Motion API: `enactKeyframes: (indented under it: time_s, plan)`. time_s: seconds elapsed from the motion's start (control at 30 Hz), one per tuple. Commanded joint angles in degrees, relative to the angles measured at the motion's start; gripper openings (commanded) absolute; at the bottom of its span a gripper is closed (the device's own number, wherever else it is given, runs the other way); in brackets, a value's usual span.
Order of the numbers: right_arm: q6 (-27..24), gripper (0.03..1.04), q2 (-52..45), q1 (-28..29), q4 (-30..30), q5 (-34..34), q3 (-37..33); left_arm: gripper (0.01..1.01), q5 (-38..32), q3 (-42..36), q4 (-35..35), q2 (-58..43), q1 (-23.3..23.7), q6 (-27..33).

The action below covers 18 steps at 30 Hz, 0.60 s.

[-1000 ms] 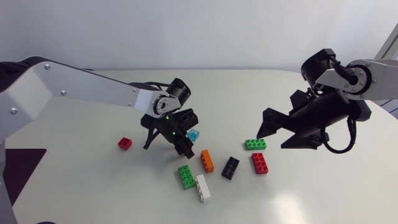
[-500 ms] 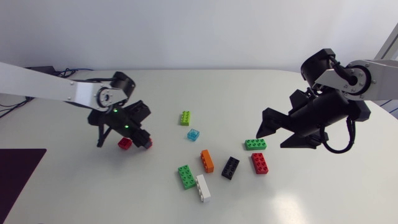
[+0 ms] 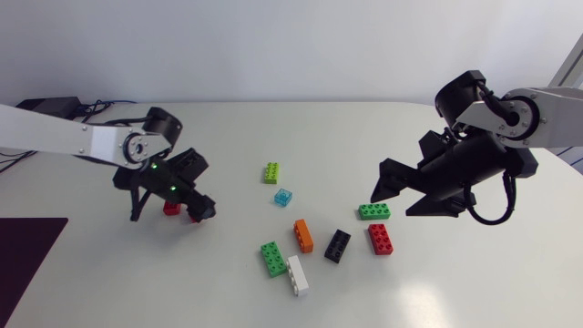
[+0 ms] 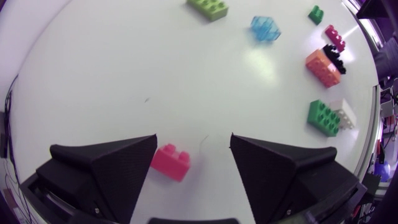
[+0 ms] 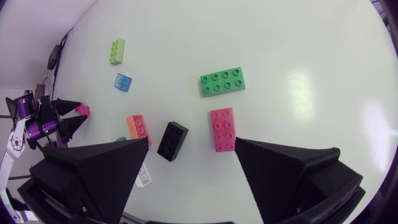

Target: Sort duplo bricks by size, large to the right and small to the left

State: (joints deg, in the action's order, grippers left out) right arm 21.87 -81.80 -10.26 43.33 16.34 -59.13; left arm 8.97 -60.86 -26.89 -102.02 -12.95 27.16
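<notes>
Toward the white table's point(image 3: 474, 292) left edge, the left gripper point(image 4: 193, 140) gapes wide above a small red plastic brick point(image 4: 170, 162) that touches neither finger. The right gripper point(image 5: 193, 142), equally spread, holds nothing beside a long green plastic brick point(image 5: 222, 81).

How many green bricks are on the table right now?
3. The lime brick lies near the blue brick; one green brick sits beside the white brick; another green brick lies beside the large red brick. None appears hidden.

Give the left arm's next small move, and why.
Probably lift the left gripper straight up: its fingers stand open, the small red plastic brick already lies at the left, and the small translucent blue brick is unsorted mid-table.
</notes>
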Motion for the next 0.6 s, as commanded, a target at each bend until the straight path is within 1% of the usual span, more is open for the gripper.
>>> enactKeyframes:
  time_s: [0.0, 0.1, 0.17, 0.23, 0.33, 0.4, 0.57]
  plan:
    - [0.98, 1.0, -0.55, -0.37, 0.61, 0.36, -0.81, 0.979, 0.43, -7.17, -1.85, -0.55, -6.83, -3.51]
    - [0.98, 1.0, -0.55, -0.2, 0.7, 0.36, -0.72, 0.979, 0.34, -15.25, -5.54, -5.74, -14.03, -7.38]
    - [0.98, 1.0, -0.29, 0.07, 0.79, 0.36, -0.63, 0.979, -0.71, -19.74, -7.12, -9.78, -17.28, -9.14]
    - [0.9, 1.0, -0.03, 0.42, 0.79, 0.36, -0.46, 0.979, -1.59, -22.64, -7.73, -13.56, -19.48, -9.75]
    - [0.54, 1.0, 0.06, 1.21, 1.05, 0.36, -0.37, 0.962, -3.0, -25.18, -7.91, -18.39, -20.89, -10.81]
    - [0.28, 1.0, 0.06, 1.56, 1.14, 0.36, -0.28, 0.938, -3.44, -26.94, -9.49, -20.94, -21.06, -11.16]
    - [0.28, 1.0, -0.11, 1.56, 1.14, 0.36, -0.02, 0.928, -3.44, -29.32, -10.63, -22.17, -20.8, -11.07]
